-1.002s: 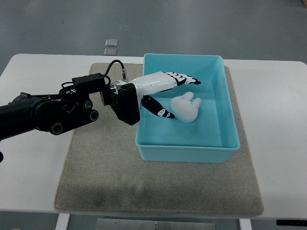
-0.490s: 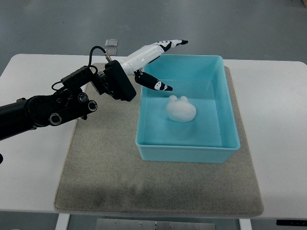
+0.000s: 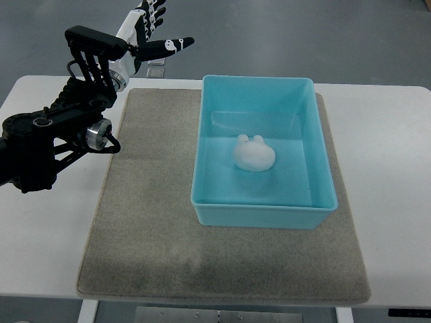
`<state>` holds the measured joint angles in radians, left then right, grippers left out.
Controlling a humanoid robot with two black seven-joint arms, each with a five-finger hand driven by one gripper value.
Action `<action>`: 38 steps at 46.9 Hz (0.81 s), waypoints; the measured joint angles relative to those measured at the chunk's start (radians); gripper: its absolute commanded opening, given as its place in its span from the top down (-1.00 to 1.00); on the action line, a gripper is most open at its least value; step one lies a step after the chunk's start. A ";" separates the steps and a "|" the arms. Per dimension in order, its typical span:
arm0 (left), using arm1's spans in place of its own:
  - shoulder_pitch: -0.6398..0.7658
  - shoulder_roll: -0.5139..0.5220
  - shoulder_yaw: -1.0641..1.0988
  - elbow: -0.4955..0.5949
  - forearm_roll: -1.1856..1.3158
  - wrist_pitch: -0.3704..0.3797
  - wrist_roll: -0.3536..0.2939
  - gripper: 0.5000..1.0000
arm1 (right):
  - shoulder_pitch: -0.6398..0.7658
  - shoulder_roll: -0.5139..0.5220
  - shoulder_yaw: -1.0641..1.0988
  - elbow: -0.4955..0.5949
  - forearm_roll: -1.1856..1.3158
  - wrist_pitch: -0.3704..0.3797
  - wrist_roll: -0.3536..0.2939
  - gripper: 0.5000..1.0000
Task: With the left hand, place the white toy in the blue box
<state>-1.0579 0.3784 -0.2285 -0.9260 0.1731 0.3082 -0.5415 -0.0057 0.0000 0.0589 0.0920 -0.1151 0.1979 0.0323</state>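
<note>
- One hand is in view: the left hand (image 3: 149, 30), white with black fingertips, held up past the far-left corner of the tabletop (image 3: 377, 175), its fingers spread and straight, holding nothing.
- Its thumb (image 3: 172, 46) points toward the right, above the far edge of the tabletop, while the other fingers reach up to the top border of the picture.
- The black left arm (image 3: 57, 131) runs from the left edge over the left side of the tabletop, its wrist above the far-left corner of the grey mat (image 3: 148, 229).
- The mat covers the middle of the white tabletop, and the blue box (image 3: 264, 210) stands on its right half, close to the far edge.
- The white toy (image 3: 254, 154) lies on the floor of the blue box, near its middle, apart from all four walls, well apart from the hand.
- Two small square plates (image 3: 156, 64) show on the grey floor beyond the far edge, just beside the hand.
</note>
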 measured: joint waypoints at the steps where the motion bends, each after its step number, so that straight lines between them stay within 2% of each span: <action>1: 0.002 0.001 -0.002 0.001 -0.010 -0.006 0.000 -0.97 | 0.000 0.000 0.000 0.000 0.000 0.000 0.000 -0.74; 5: 0.014 0.004 -0.012 0.014 -0.070 -0.048 0.001 -0.97 | 0.000 0.000 0.000 0.000 0.000 0.000 0.000 -0.74; 14: 0.050 0.043 -0.072 0.023 -0.314 -0.212 0.000 -0.97 | 0.001 0.000 0.000 0.000 0.000 0.000 0.000 -0.74; 17: 0.058 0.055 -0.084 0.021 -0.381 -0.242 0.000 -0.98 | -0.001 0.000 0.000 0.000 0.000 0.000 0.000 -0.74; 29: 0.086 0.059 -0.090 0.024 -0.568 -0.233 0.001 -0.98 | 0.000 0.000 0.000 0.000 0.000 0.000 0.000 -0.74; 38: 0.119 0.060 -0.118 0.023 -0.588 -0.240 0.002 -0.98 | 0.001 0.000 0.000 0.000 0.000 0.000 0.000 -0.74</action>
<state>-0.9387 0.4387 -0.3470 -0.9033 -0.4149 0.0678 -0.5399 -0.0051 0.0000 0.0591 0.0920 -0.1150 0.1979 0.0321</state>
